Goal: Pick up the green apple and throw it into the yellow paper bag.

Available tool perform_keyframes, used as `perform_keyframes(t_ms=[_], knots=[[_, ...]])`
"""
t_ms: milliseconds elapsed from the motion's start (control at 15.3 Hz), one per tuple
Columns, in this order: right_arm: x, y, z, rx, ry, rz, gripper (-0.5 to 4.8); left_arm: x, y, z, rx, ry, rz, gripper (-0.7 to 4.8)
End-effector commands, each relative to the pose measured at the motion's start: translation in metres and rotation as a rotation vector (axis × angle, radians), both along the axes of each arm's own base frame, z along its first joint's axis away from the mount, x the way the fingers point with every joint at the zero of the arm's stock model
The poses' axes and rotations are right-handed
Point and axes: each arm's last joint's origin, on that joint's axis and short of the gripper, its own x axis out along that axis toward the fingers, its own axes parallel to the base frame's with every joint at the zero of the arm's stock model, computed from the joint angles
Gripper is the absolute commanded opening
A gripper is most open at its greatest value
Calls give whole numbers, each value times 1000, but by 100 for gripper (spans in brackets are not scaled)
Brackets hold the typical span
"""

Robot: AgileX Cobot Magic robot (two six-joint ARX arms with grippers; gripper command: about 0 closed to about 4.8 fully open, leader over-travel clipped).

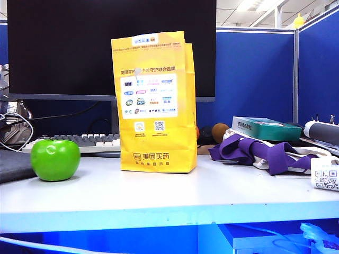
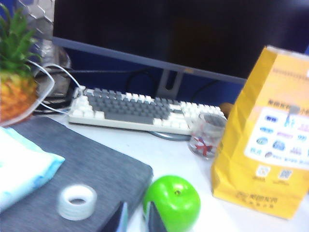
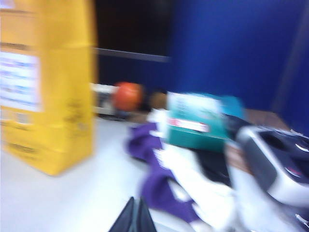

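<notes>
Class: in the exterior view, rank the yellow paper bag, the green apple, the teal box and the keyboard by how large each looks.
1. yellow paper bag, clearly the largest.
2. green apple.
3. teal box, close to the apple in apparent area; it lies farther back, so this ranking is unsure.
4. keyboard: only a thin, partly hidden strip shows.

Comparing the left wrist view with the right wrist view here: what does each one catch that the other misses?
Only the left wrist view: the glossy green apple beside the shut left gripper, a grey-and-white keyboard, a pineapple, a clear tape roll.
Only the right wrist view: a teal box, purple cloth, the shut right gripper.
Both: the upright yellow paper bag, white table.
</notes>
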Motion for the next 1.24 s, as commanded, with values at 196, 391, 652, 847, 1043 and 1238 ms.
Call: perform_keyframes(t_ms=[196, 391, 652, 847, 1043, 1238], knots=[[1, -2, -6, -6, 38, -25, -5, 4, -4, -11, 1, -6, -56, 71], [2, -2, -9, -14, 67, -24, -5, 7, -5, -23, 1, -18, -59, 71], [2, -2, -10, -15, 72, -25, -5, 7, -5, -19, 3, -56, -59, 71], [2, -2, -10, -15, 72, -25, -5, 7, -5, -20, 2, -40, -59, 71], [2, -2, -10, -15, 72, -25, -5, 7, -5, -21, 2, -38, -59, 71], [2, -2, -10, -15, 73, -24, -5, 7, -5, -21, 2, -39, -59, 71]])
